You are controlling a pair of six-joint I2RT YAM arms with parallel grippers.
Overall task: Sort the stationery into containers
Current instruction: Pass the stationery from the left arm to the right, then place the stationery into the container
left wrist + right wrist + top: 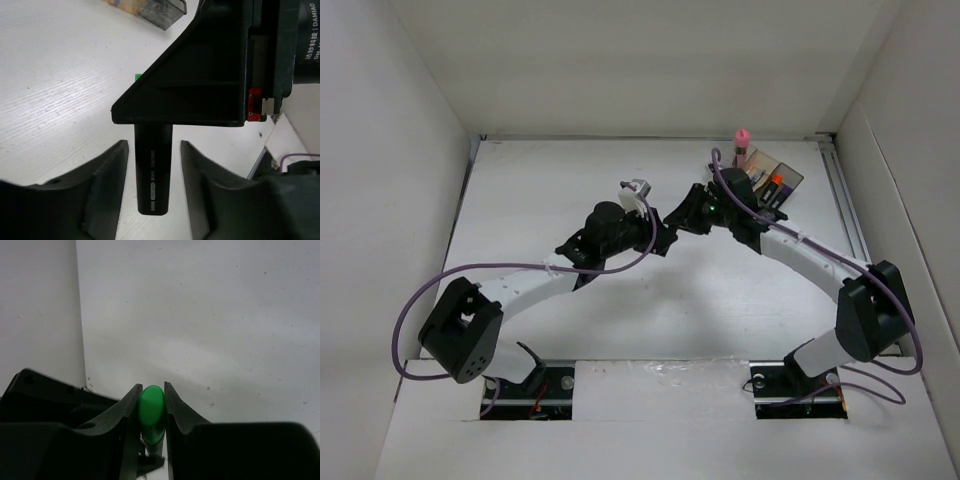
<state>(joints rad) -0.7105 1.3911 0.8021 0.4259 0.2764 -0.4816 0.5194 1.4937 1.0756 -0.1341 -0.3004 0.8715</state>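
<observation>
A black marker with a green end (153,175) hangs above the table between both arms. My right gripper (152,386) is shut on its green end (151,412); in the left wrist view its black body (210,65) hides the marker's upper half. My left gripper (153,144) stands open round the lower barrel, with a thin gap on each side. From the top, the left gripper (660,238) and the right gripper (682,215) meet near the middle of the table. The compartment tray (782,172) at the back right stands beside a pink-capped bottle (741,143) and holds an orange-ended marker (775,181).
White walls close in the table on the left, back and right. The tray's corner (155,11) shows at the top of the left wrist view. Purple cables loop along both arms.
</observation>
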